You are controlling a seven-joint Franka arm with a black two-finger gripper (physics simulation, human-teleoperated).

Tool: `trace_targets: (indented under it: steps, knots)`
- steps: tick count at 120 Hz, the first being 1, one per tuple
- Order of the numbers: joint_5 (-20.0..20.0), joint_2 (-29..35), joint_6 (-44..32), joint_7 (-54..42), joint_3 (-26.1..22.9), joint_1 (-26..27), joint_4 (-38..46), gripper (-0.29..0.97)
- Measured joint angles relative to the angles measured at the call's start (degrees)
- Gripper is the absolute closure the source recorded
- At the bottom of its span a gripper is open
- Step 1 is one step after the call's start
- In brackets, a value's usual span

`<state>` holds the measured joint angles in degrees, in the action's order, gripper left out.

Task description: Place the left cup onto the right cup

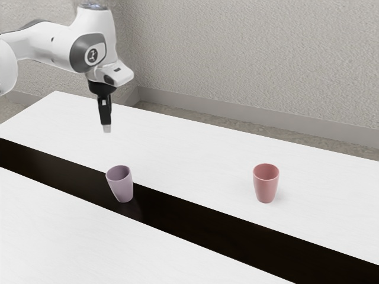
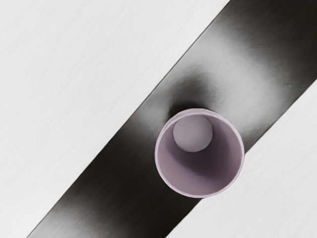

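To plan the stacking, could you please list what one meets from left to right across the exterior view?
Lilac cup, pink cup; the pincer hangs above the lilac cup, overlapping it sideways, so omitted.

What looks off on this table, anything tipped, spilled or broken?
Only one thing: the lilac cup on the dark stripe seems to lean slightly toward the exterior view's left, while the pink cup stands straight. Nothing is spilled or damaged.
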<state>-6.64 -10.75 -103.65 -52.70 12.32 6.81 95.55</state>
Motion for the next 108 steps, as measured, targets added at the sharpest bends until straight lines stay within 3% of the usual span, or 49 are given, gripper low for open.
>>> trace_targets:
  steps: [63, 108]
  knots:
    - [1.6, -5.9, -10.5, -0.8, -0.1, -1.3, 7.6, 0.0]
    - [2.2, -11.0, -15.4, -1.1, -0.1, -2.0, 8.0, 0.0]
